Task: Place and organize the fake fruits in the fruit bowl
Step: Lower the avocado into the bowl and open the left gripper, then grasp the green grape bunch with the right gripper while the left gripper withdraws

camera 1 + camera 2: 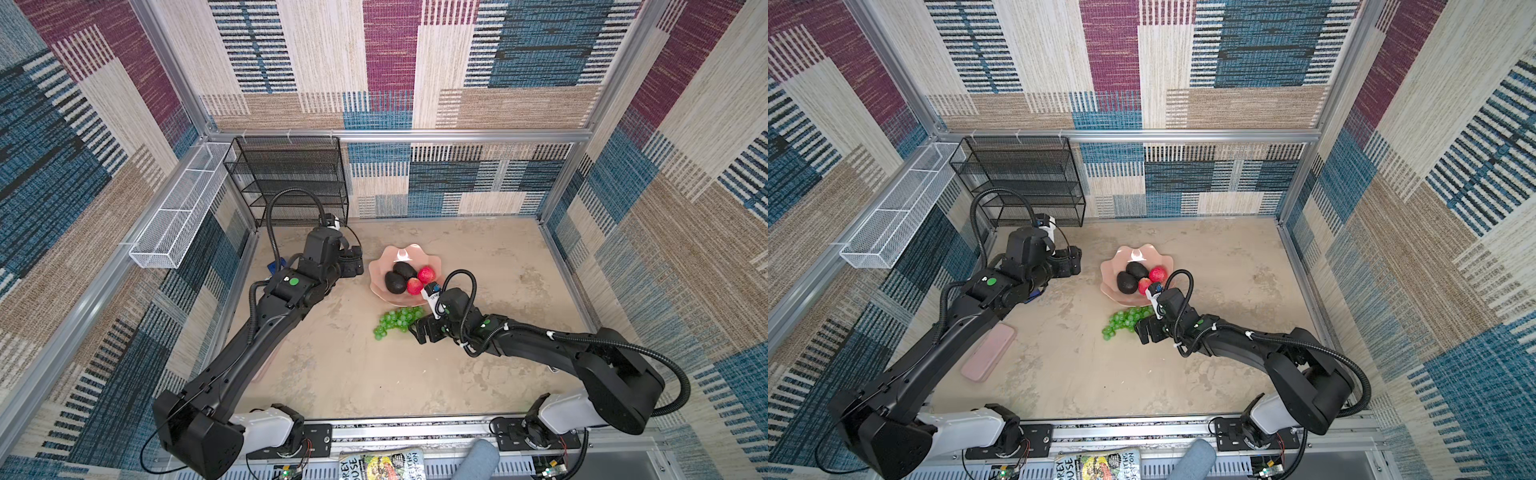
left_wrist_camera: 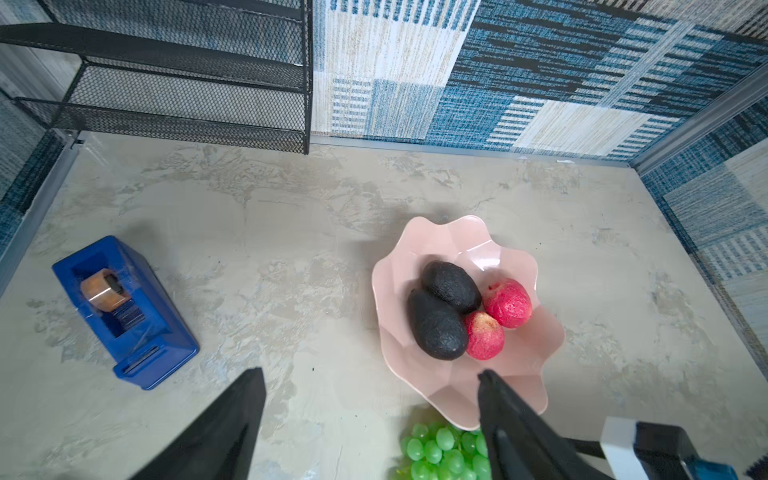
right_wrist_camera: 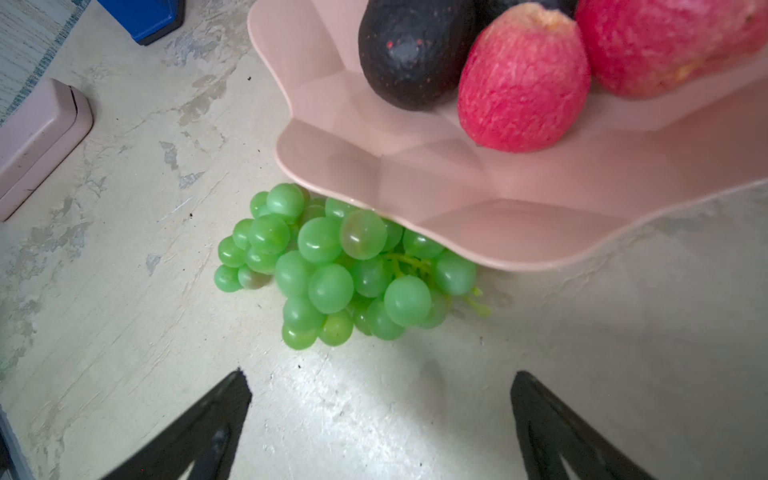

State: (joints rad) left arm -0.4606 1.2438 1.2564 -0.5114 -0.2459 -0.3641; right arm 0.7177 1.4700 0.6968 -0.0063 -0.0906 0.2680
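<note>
Your left gripper (image 2: pixel 370 372) and right gripper (image 3: pixel 380 374) both gape wide, holding nothing. Mid-table sits one glossy, faceted pink fruit bowl (image 2: pixel 457 245) with a wavy rim. One bunch of shiny green grapes (image 3: pixel 340 266) lies outside, partly under that rim. Inside rest two pebbly black avocados (image 2: pixel 451 286) (image 2: pixel 436 328) and two matte red apples (image 2: pixel 508 303) (image 2: pixel 484 336).

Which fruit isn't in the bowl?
The green grapes, lying on the table beside the bowl; the two avocados and two apples sit inside it.
</note>
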